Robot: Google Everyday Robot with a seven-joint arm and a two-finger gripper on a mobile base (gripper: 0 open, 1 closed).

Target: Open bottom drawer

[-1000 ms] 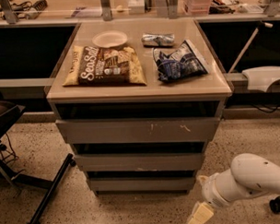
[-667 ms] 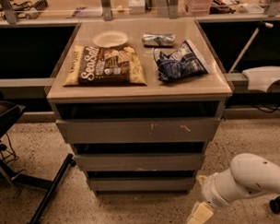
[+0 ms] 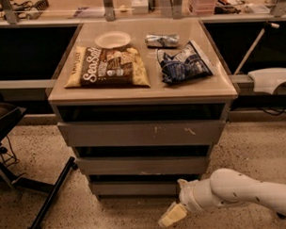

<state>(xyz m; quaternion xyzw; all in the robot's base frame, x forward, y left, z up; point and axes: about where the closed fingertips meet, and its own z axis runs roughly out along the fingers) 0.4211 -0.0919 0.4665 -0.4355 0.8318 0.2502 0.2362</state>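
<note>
Reaching in low from the right, the white arm had carried the gripper down almost to the speckled floor, just near of the right end of the bottom drawer and not touching it. That low, slanted pose made sense for the job: the target was the lowest of three flat grey fronts in the cabinet, below the middle drawer and the scratched top drawer, so the arm had to come in low.

The bottom drawer sat shut, or as near shut as the dim view allowed me to judge, with a dark slot above its upper edge. With no handle on the front, that slot was probably the only purchase for a pull.

The gripper was spread fully open. Nothing appeared to be in its hold.

On the cabinet top lay a brown snack bag at the left, a blue bag at the right, and a pale plate and a small silver packet at the far side, all well clear of the work below. A black stand leg crossed the floor to the left, well apart from the gripper.

The task looked barely begun, with contact at the drawer's edge not yet made.
</note>
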